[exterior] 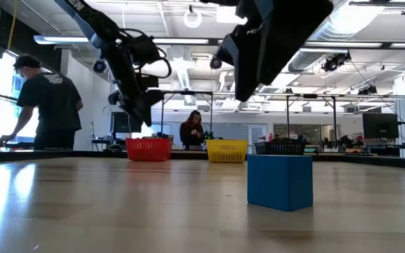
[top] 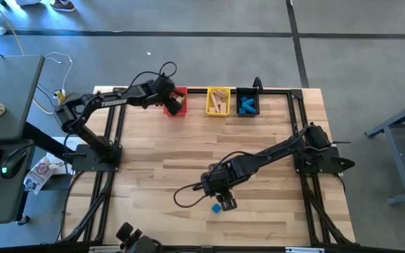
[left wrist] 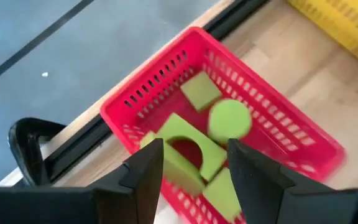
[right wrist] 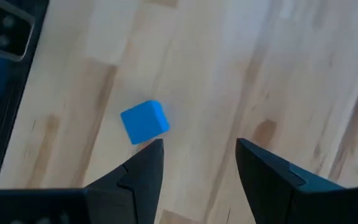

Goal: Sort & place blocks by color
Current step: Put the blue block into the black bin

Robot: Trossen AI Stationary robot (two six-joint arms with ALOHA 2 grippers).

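Left hand [left wrist: 191, 165] hangs over the red bin [top: 176, 100] at the far edge of the tabletop [top: 188, 154], fingers parted and holding nothing; green blocks [left wrist: 201, 140] lie inside the bin below it. Right hand [right wrist: 197, 162] hovers released above the lone blue cube [right wrist: 144, 121] near the front edge, jaws off to one side of it. Risk: closing from this offset could nudge the cube toward the front edge rather than grip it. Open bare wood lies between the cube and the yellow bin [top: 218, 100] and black bin [top: 247, 103], so the carry path looks free.
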